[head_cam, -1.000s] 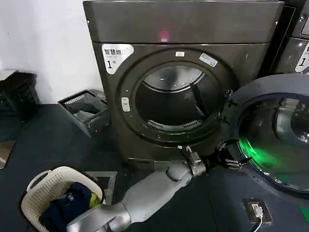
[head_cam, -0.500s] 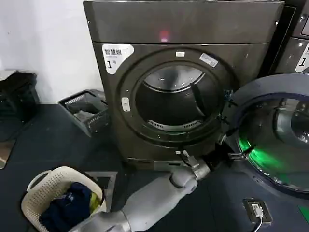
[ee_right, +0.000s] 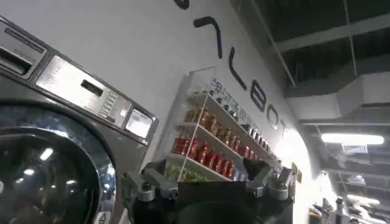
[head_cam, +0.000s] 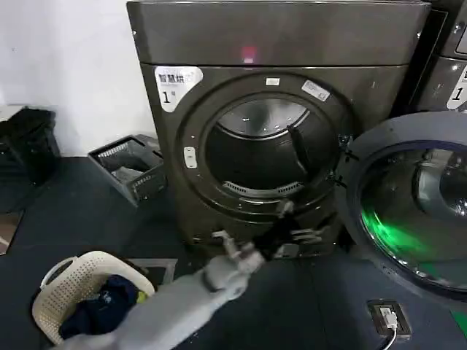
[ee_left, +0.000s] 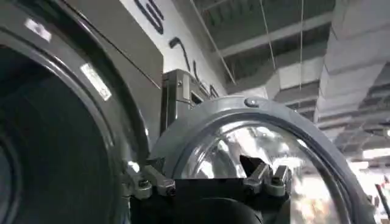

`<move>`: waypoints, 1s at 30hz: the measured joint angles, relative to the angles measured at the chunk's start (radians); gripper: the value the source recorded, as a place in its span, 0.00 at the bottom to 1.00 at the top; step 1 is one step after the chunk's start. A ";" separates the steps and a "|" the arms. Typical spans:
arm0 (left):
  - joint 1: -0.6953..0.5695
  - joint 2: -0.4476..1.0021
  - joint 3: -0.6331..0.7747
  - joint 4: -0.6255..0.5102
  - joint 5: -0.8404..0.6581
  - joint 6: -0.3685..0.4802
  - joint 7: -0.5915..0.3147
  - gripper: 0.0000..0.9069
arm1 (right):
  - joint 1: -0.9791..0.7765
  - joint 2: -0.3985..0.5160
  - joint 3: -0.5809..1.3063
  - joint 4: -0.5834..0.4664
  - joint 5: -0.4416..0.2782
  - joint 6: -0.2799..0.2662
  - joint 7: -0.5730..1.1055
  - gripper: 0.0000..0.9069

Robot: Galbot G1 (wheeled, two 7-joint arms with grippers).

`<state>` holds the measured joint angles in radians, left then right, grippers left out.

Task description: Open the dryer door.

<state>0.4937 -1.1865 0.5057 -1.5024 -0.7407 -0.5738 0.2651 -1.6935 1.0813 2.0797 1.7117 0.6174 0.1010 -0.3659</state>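
Fingers [ee_left: 149, 181] of left gripper [head_cam: 281, 233] spread, gripping nothing, low before dryer front | dryer door [head_cam: 408, 211] just beyond on right side, swung wide on its hinge, drum opening [head_cam: 259, 157] exposed, so task judged done | right gripper [ee_right: 207, 182] fingers spread, idle near neighbouring machine

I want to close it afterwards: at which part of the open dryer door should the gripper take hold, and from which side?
Probably the dryer door by its free rim, opposite the hinge beside the drum opening. It stands swung wide to the right, so the open left gripper would approach that outer edge and push inward.
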 joint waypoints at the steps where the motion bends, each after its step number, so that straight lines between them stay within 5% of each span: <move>1: 0.010 0.033 -0.006 -0.026 0.026 0.006 -0.001 1.00 | 0.003 -0.002 -0.003 -0.004 -0.001 0.002 0.002 1.00; 11: 0.138 0.388 -0.135 -0.248 0.122 0.171 -0.102 1.00 | 0.029 -0.031 0.011 0.004 -0.038 -0.007 0.027 1.00; 30: 0.186 0.961 -0.152 -0.435 0.256 0.501 -0.062 1.00 | 0.056 -0.071 0.088 -0.014 -0.137 0.007 0.049 1.00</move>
<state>0.6800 -0.2254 0.3539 -1.9376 -0.4850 -0.0728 0.2032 -1.6373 1.0106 2.1673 1.6979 0.4800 0.1077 -0.3166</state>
